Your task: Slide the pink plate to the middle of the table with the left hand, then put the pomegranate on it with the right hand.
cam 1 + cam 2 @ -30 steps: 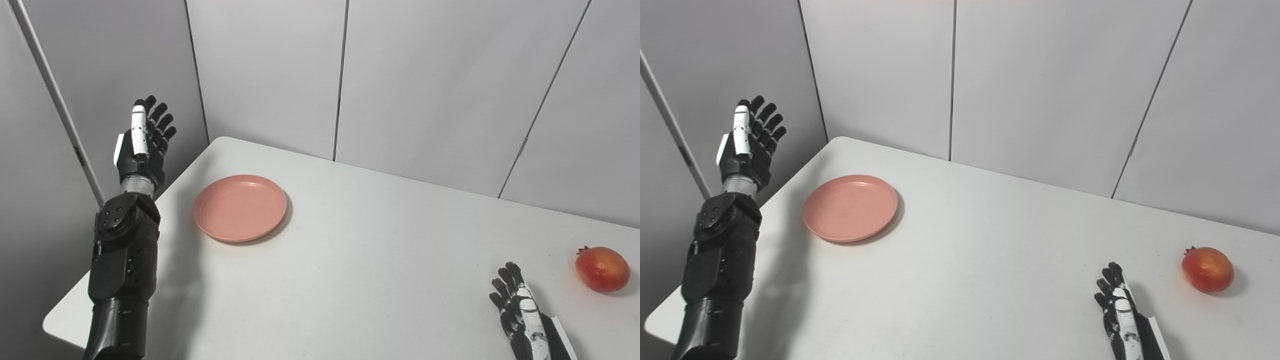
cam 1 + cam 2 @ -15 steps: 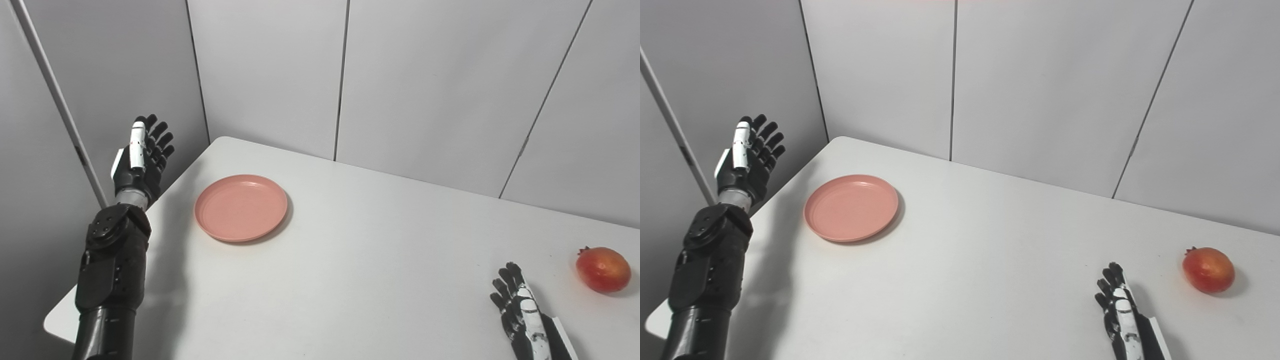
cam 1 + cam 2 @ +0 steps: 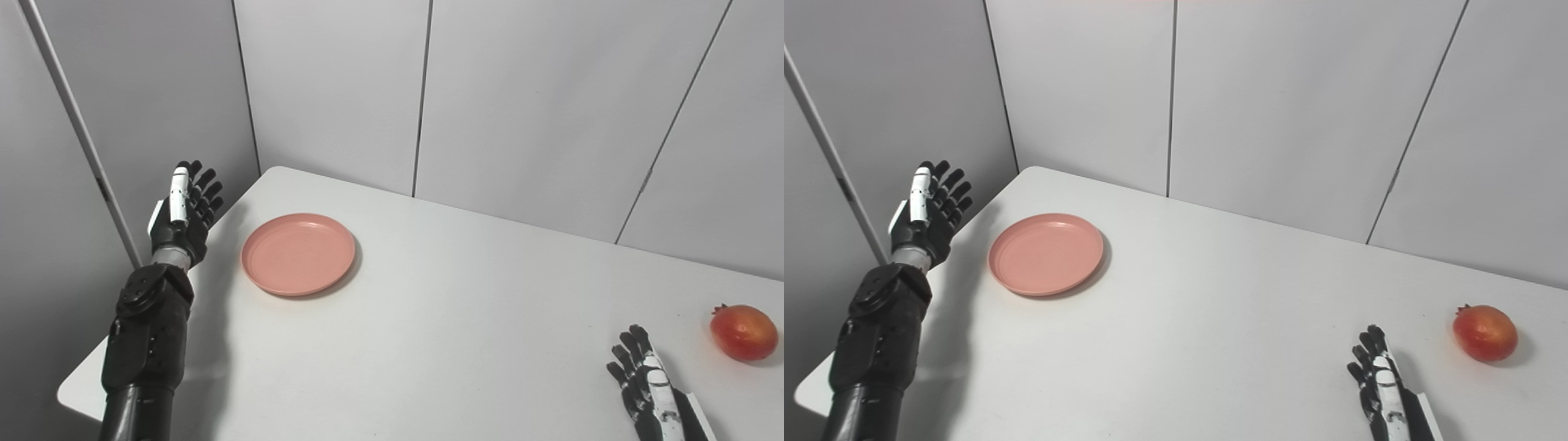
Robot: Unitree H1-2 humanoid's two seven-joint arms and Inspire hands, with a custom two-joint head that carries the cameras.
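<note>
A pink plate (image 3: pixel 298 253) lies flat on the white table (image 3: pixel 465 318) near its far left corner. My left hand (image 3: pixel 184 211) is open and raised at the table's left edge, left of the plate and apart from it, fingers pointing up. A red pomegranate (image 3: pixel 743 332) sits on the table at the far right. My right hand (image 3: pixel 646 389) is open and empty, low over the table at the bottom right, to the left of the pomegranate and not touching it.
Grey wall panels (image 3: pixel 520 104) stand close behind the table and along its left side. The table's left front corner (image 3: pixel 73 392) shows beside my left forearm (image 3: pixel 147 343).
My left hand has come down and slightly nearer the plate. The right hand, plate and pomegranate have stayed put; the view has shifted a little.
</note>
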